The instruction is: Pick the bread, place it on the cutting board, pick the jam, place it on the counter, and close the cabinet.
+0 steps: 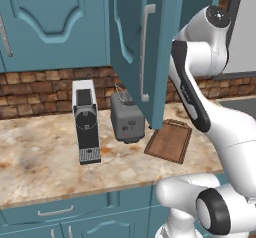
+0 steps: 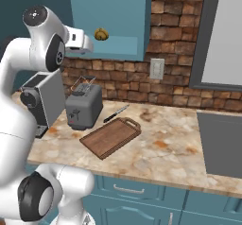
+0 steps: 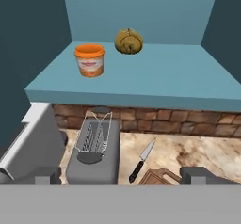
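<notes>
While the hand (image 3: pixel 120 175) hangs in front of the open cabinet, its two dark tips sit far apart at the bottom of the hand view, so it is spread and holds nothing. Straight ahead at 12 o'clock in that view lies the cabinet shelf (image 3: pixel 155 79), and on it the bread (image 3: pixel 128 41) rests toward the back, with the jam (image 3: pixel 90 60) near it at its 8 o'clock, closer to the shelf's front edge. Below the shelf, on the table (image 2: pixel 170 148), a toaster (image 3: pixel 94 148) stands at 7 o'clock, a knife (image 3: pixel 142 161) lies at 6 o'clock, and the board (image 2: pixel 111 136) lies bare beside them. The door (image 1: pixel 145 52) swings wide open over the table. By my reckoning nothing is done yet: bread, jam and door all remain, with the bread the likely first pick.
</notes>
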